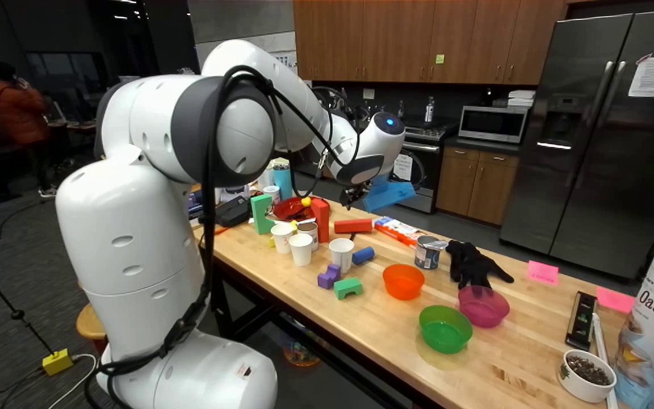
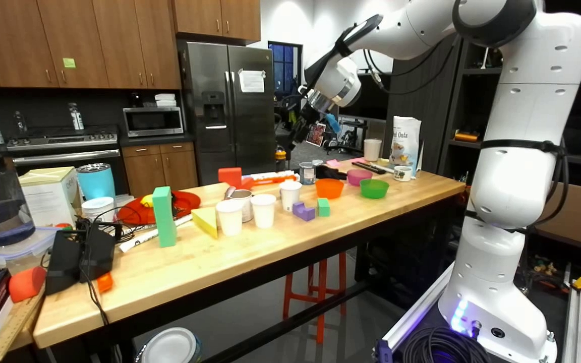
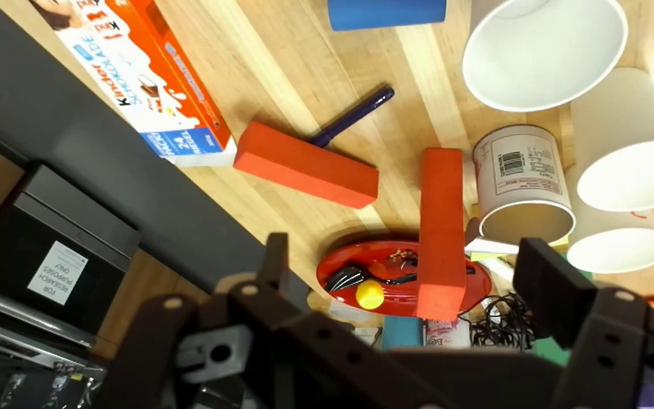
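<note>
One upright red block (image 3: 442, 227) on the table (image 3: 293, 74), just beside a labelled can (image 3: 523, 176); jaws spread apart, holding nothing. Probably light and stiff; best gripped across its narrow sides, near the top.

In my wrist view, I have a slim orange-red rectangular block (image 3: 442, 227) standing upright on the pale wooden tabletop (image 3: 270, 74), just beside a labelled open-topped can (image 3: 525, 167). Near it, a second orange-red rectangular block (image 3: 307, 167) lies flat, one end just beside a red-and-white chocolate box (image 3: 134, 79), a dark pen (image 3: 353, 116) running up to its long side. Their material I cannot tell.
</note>
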